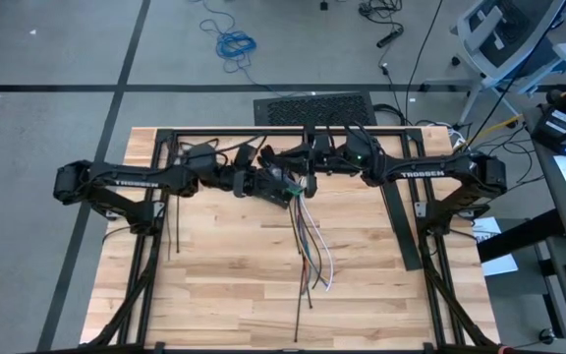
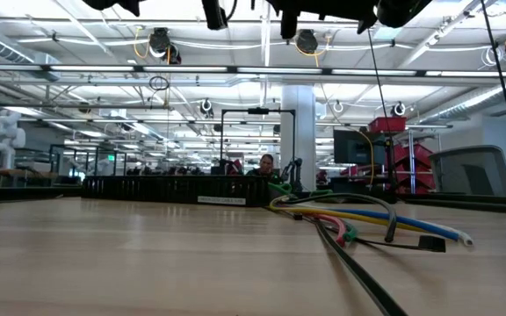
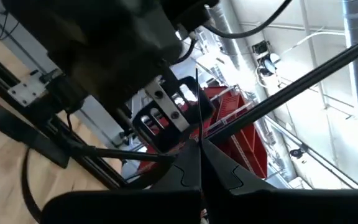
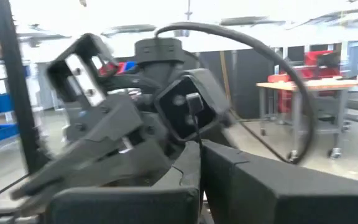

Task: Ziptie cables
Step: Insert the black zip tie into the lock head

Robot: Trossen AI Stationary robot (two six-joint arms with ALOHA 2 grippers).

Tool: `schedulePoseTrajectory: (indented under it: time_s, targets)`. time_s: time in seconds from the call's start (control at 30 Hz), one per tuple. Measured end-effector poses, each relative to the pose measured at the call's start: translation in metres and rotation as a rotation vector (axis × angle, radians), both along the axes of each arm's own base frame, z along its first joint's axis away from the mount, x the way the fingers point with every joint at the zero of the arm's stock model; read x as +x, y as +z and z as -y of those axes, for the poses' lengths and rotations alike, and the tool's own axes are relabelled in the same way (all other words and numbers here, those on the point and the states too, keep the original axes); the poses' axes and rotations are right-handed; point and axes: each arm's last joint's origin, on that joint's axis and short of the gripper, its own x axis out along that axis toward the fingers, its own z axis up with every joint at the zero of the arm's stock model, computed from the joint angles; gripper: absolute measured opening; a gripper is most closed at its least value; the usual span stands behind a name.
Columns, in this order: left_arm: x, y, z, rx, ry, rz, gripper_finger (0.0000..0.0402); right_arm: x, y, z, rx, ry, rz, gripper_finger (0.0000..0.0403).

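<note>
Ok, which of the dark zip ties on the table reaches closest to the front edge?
The long zip tie in the middle, whose tip runs past the ends of the coloured wires. The zip ties on the left stop farther back.

Your two arms are matte black all over, chunky boxy links with rounded joint housings. Each forearm has "TROSSEN" in white capitals along its side, the left arm (image 1: pixel 131 183) and the right arm (image 1: pixel 430 175) alike. Near that lettering, toward the wrists, you get loose black cables looping off the housings. In the wrist views each gripper has flat dark fingers (image 3: pixel 185 177), and the wrist block has a silver plate with small screws.
</note>
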Motion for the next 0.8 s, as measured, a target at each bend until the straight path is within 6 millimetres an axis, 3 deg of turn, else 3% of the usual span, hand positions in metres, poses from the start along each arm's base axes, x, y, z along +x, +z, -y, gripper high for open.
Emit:
schedulePoseTrajectory:
  time_s: [0.33, 0.8]
  targets:
    - [-0.002, 0.005, -0.010, -0.046, 0.060, 0.057, 0.0000, 0.002, -0.002, -0.007, -0.045, 0.016, -0.027, 0.0000]
    - [-0.001, 0.004, -0.011, -0.105, 0.078, 0.032, 0.0000, 0.000, -0.004, 0.005, -0.076, -0.104, -0.047, 0.0000]
